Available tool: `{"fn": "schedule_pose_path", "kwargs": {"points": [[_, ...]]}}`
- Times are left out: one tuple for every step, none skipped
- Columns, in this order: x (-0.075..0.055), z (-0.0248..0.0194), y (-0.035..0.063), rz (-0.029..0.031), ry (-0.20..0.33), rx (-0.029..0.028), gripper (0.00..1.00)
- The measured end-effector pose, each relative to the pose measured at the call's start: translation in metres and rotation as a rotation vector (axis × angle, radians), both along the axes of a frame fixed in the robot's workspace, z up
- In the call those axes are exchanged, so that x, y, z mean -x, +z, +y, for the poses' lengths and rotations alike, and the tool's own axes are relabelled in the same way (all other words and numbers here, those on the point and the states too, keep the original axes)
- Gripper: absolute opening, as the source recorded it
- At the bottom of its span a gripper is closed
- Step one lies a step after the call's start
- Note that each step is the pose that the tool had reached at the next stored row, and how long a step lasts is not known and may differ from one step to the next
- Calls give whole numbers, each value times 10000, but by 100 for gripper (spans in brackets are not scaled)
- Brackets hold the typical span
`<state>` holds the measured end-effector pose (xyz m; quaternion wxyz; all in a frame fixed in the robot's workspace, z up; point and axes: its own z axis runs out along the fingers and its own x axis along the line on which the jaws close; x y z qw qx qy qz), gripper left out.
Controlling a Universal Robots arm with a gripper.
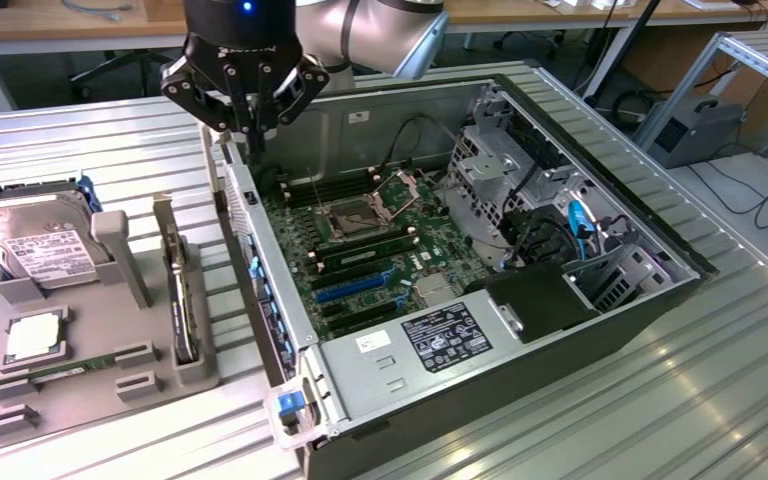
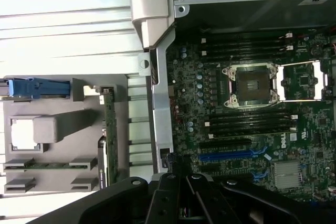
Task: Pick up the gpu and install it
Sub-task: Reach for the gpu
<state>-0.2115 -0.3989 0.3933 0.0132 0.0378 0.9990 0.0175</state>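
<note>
Gripper sits closest to the wrist lens, black fingers drawn together, jaws closed on nothing. In the exterior view the gripper hangs in the upper left of the frame, above the side wall of the open computer case, touching nothing.

Just under it in the exterior view is the motherboard, with its bare CPU socket left of frame centre and a blue expansion slot lower down, unoccupied. The wrist view shows the same motherboard, CPU socket and blue expansion slot.

The gpu is outside the case, at the exterior view's left. It stands on edge in a slot of the grey holder tray, just beside the case wall and well apart from the gripper. In the wrist view the gpu shows as a thin green edge in the grey holder tray.

On the same tray are a silver hard drive at far left, a processor chip below it, and a memory stick standing on edge. Everything rests on a slatted metal table.
</note>
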Motion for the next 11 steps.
{"fn": "schedule_pose_path", "kwargs": {"points": [[2,0,0,0,0,1,11],[4,0,0,0,0,1,11],[7,0,0,-1,0,1,11],[11,0,0,0,0,2,11],[16,0,0,0,-1,2,11],[20,0,0,0,0,3,11],[27,0,0,0,0,3,11],[37,0,0,0,0,3,11],[43,0,0,0,0,3,11],[49,0,0,0,0,3,11],[52,0,0,0,0,3,11]]}}
